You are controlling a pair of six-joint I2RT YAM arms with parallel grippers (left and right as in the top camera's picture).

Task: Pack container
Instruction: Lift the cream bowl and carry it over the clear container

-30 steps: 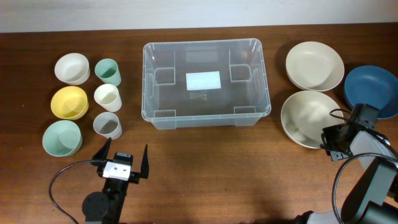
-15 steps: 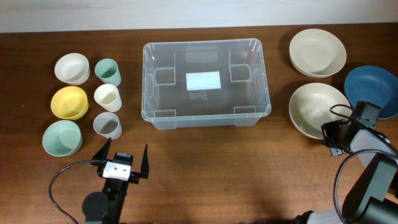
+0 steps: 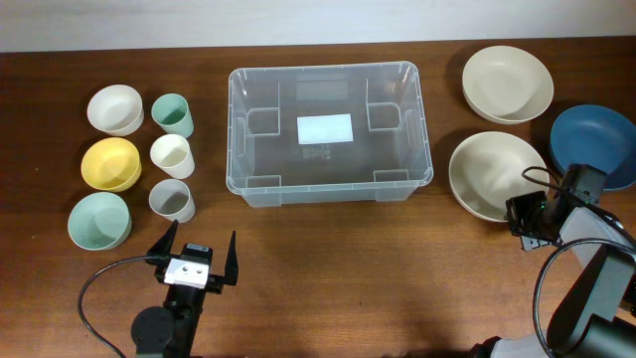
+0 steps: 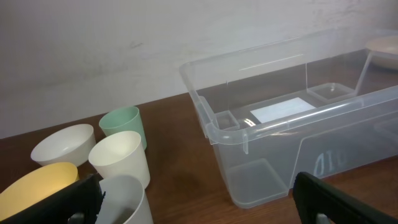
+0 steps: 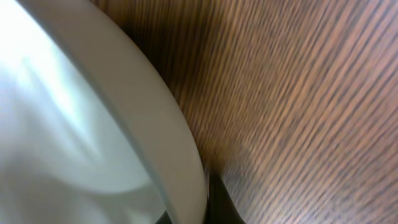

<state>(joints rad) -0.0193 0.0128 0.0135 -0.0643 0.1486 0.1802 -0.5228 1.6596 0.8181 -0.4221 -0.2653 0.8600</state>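
Container [image 3: 288, 159] stands upright at the middle of the table [image 3: 397, 288], toward the far edge, in the same spot as a second ago.

At the far left are six small vessels, none of which has shifted: a white bowl [image 3: 114, 108], a green cup [image 3: 172, 114], a yellow bowl [image 3: 109, 163], a white cup [image 3: 171, 155], a grey cup [image 3: 171, 200] and a pale green bowl [image 3: 98, 220]. Just near of them the left gripper [image 3: 204, 232] hovers with its jaws spread wide, holding nothing, exactly as before.

On the container's base lies a white label [image 3: 325, 128]. It looks blank, and the small dark print just near of it is too small to read (the moulded marks on the near wall, seen from the left wrist, are no clearer).

To the right, the far beige bowl [image 3: 507, 83] rests where it was half a second ago. The near beige bowl [image 3: 492, 174] has slid left toward the container since then. The right gripper [image 3: 515, 214] is now clamped on that bowl's near right rim, its jaws having narrowed over the last second. A blue bowl [image 3: 594, 141] sits unmoved at the far right.
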